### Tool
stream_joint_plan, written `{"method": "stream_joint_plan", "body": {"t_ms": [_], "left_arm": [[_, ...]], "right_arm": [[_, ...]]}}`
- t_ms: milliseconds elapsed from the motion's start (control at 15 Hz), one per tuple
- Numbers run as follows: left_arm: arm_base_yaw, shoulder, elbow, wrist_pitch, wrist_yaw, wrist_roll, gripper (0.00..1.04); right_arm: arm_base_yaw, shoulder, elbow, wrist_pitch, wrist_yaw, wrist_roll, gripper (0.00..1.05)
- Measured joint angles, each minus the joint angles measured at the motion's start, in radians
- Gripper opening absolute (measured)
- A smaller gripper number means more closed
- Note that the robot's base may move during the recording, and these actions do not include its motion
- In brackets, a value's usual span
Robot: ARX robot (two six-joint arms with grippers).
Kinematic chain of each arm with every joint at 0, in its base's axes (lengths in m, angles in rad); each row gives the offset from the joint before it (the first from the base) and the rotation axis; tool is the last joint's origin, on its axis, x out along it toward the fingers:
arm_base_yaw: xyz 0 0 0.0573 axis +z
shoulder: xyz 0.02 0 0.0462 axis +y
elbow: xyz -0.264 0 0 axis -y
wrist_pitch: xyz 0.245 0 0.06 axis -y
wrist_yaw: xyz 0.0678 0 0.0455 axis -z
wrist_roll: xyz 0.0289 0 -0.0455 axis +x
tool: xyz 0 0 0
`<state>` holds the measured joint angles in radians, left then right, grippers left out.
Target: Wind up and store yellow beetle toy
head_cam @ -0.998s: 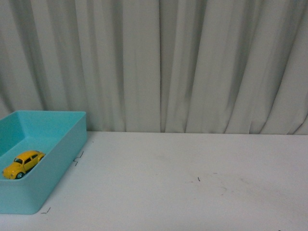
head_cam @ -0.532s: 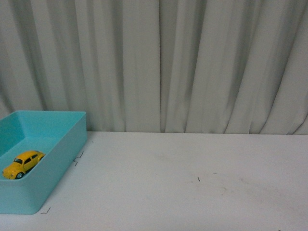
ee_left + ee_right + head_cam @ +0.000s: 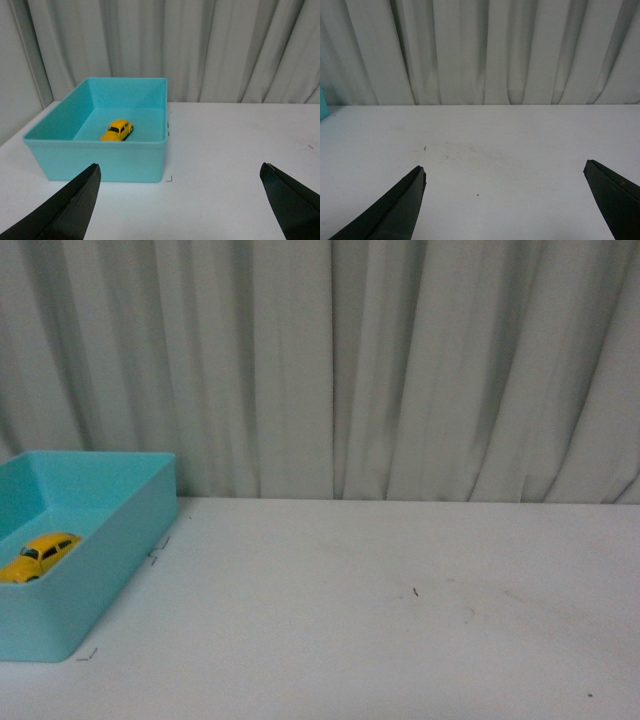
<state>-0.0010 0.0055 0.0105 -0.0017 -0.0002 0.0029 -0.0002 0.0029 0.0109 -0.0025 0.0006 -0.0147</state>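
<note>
Yellow beetle toy (image 3: 117, 130) lying in the turquoise bin (image 3: 100, 160)

Bin's near wall half-hides it frontally; left gripper (image 3: 180, 200) and right gripper (image 3: 505, 200) gape wide, empty, above white table (image 3: 520, 145).

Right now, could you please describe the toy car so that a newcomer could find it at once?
Look to the white table, at its left end, where an open turquoise bin stands. The toy car sits on the bin's floor, alone: small, glossy yellow, rounded like a Beetle, with dark windows.

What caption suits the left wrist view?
Yellow beetle toy resting inside the turquoise bin, open left pincer hanging apart from it.
</note>
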Motion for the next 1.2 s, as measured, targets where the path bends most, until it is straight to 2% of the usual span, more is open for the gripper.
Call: {"method": "stream_joint_plan", "body": {"t_ms": [1197], "left_arm": [[0.000, 0.000, 0.000, -0.002, -0.001, -0.003, 0.98]], "right_arm": [[0.000, 0.000, 0.000, -0.002, 0.000, 0.001, 0.98]]}}
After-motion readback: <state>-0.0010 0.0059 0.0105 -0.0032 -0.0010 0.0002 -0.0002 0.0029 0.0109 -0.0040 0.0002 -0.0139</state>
